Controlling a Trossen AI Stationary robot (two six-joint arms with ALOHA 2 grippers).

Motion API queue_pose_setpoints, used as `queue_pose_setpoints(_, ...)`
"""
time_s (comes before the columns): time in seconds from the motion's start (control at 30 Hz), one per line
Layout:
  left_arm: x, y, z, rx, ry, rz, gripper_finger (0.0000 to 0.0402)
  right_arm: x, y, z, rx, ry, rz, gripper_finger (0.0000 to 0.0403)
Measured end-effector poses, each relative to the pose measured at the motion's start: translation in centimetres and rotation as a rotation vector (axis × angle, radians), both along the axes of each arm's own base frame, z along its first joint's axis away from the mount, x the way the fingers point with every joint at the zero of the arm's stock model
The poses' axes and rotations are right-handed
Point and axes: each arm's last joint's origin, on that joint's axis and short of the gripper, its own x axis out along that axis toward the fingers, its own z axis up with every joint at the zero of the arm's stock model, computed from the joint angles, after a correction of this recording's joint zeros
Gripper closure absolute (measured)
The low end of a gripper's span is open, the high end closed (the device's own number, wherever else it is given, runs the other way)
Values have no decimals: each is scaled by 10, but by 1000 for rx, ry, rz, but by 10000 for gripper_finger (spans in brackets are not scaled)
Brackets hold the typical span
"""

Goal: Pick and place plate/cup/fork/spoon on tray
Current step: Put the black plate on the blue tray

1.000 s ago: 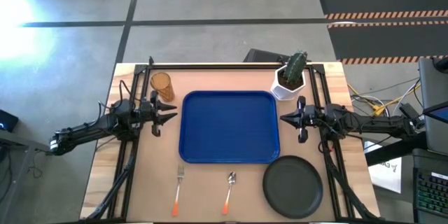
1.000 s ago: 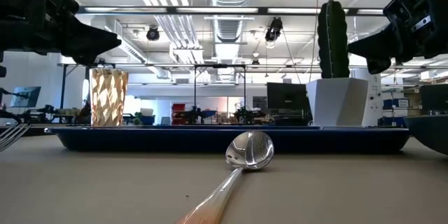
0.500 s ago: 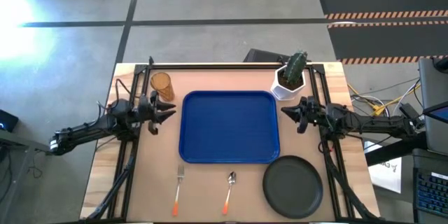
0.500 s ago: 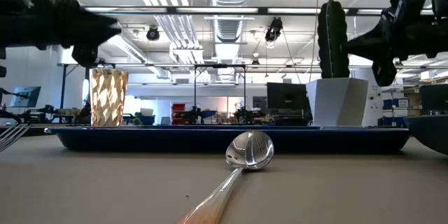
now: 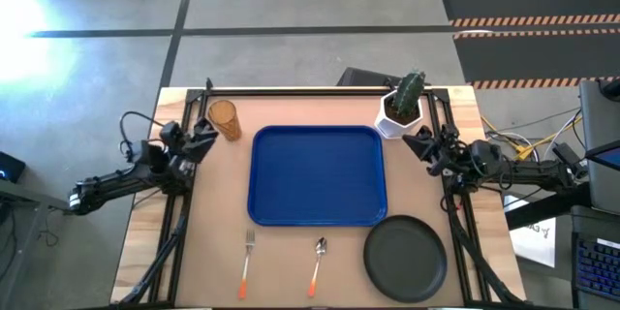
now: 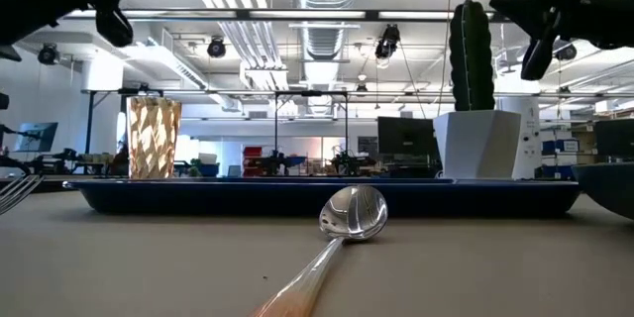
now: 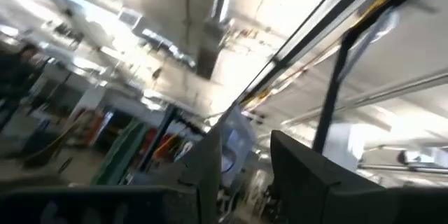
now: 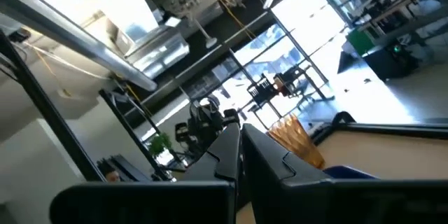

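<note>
The blue tray (image 5: pixel 318 176) lies in the middle of the table. The amber cup (image 5: pixel 224 119) stands upright at its far left corner. The black plate (image 5: pixel 405 259) lies flat at its near right corner. In front of the tray lie the fork (image 5: pixel 247 262) and the spoon (image 5: pixel 318 263), handles toward the near edge. My left gripper (image 5: pixel 207 130) hovers open just left of the cup, tipped upward, its two fingers apart (image 7: pixel 241 147). My right gripper (image 5: pixel 419 141) hovers shut beside the tray's far right corner, also tipped upward, fingers together (image 8: pixel 241 140). Neither touches anything.
A white pot with a green cactus (image 5: pixel 402 107) stands at the tray's far right corner, close to my right gripper. Black frame rails (image 5: pixel 184 213) run along the table's left, right and far edges. Bare table shows between the tray and each arm.
Both grippers have risen, tipped their fingers upward and rolled about their own axes. In the high view each has drawn back a little from the tray, toward the far edge. Cup, plate, fork, spoon and tray have stayed put.
</note>
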Motion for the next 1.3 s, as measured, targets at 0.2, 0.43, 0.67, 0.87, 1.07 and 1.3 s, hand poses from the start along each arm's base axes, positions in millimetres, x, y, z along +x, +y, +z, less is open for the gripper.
queue_pose_setpoints(0.2, -1, 0, 2, 3, -22, -4, 295, -1, 1, 4, 16, -42, 25, 394)
queue_pose_setpoints(0.43, -2, 1, 2, -15, -35, 26, 295, -8, 3, 38, -173, -100, 6, 394)
queue_pose_setpoints(0.67, 0, 1, 1, -12, -16, 11, 295, -10, 4, 60, -254, -122, 13, 394)
queue_pose_setpoints(0.87, -1, 2, 5, 2, -60, 69, 294, -4, 5, 74, -270, -104, 56, 394)
queue_pose_setpoints(1.07, -1, 2, 23, 91, -82, 142, 294, 17, 2, 103, -286, -1, 24, 386)
queue_pose_setpoints(1.3, -3, -1, 65, 213, -33, 136, 294, 65, -3, 145, -253, 366, 52, 317)
